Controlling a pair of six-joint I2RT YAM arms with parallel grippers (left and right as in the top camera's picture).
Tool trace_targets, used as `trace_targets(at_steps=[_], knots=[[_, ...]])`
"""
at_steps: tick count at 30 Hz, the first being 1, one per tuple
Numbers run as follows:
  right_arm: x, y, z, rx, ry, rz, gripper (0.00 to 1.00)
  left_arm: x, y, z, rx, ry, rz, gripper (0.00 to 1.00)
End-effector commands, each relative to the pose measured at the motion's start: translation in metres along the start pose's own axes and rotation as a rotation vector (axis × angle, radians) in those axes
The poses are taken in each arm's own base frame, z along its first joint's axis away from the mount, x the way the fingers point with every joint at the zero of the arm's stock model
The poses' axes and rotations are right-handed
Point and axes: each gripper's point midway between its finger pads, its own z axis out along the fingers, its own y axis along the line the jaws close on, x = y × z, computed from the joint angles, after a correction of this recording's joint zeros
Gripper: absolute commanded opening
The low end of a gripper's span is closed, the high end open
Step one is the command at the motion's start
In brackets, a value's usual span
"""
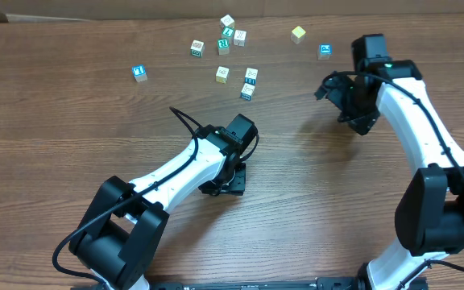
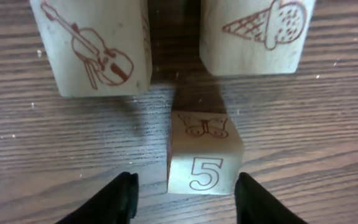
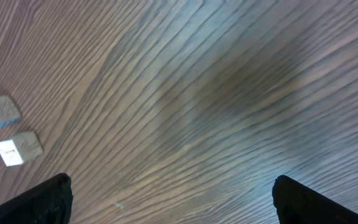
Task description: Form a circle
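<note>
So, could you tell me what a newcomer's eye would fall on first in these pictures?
The left wrist close-up: a wooden cube marked 5 and a butterfly sits between the fingertips of the open left end effector, with a violin cube and an ice-cream cube just beyond it. Overhead, small cubes lie scattered across the far side of the table, some with blue or green faces. The right end effector hangs open over bare wood.

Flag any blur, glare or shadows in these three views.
Left wrist: sharp; the pale wooden cube marked 5 casts a soft shadow on the brown wooden table. Right wrist: blurred, with a bluish sheen over the grain; two small whitish cubes at the left edge are unreadable. Overhead: evenly lit, no glare; the scattered cubes are too small for prints to read.
</note>
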Motion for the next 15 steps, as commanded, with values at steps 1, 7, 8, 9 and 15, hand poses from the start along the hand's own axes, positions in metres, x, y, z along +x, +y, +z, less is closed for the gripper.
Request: trace_targets(at_steps=[1, 7, 8, 9, 15], knots=[[-0.0052, 0.0042, -0.0081, -0.015, -0.026, -0.003, 1.0, 0.0018, -0.0004, 0.004, -0.001, 0.009, -0.011, 0.45], [-0.0051, 0.0043, -0.008, -0.015, -0.025, -0.003, 1.0, 0.001, -0.001, 0.004, 0.001, 0.006, -0.014, 0.47], [-0.0051, 0.0043, -0.008, -0.015, -0.026, -0.003, 1.0, 0.0001, -0.0016, 0.004, 0.004, 0.002, -0.014, 0.49], [-0.0051, 0.0043, -0.008, -0.015, -0.025, -0.003, 1.0, -0.0007, -0.0023, 0.004, 0.006, -0.001, -0.013, 0.49], [-0.0051, 0.0043, -0.008, -0.015, -0.025, -0.003, 1.0, -0.0035, -0.0039, 0.004, 0.013, -0.012, -0.02, 0.43]])
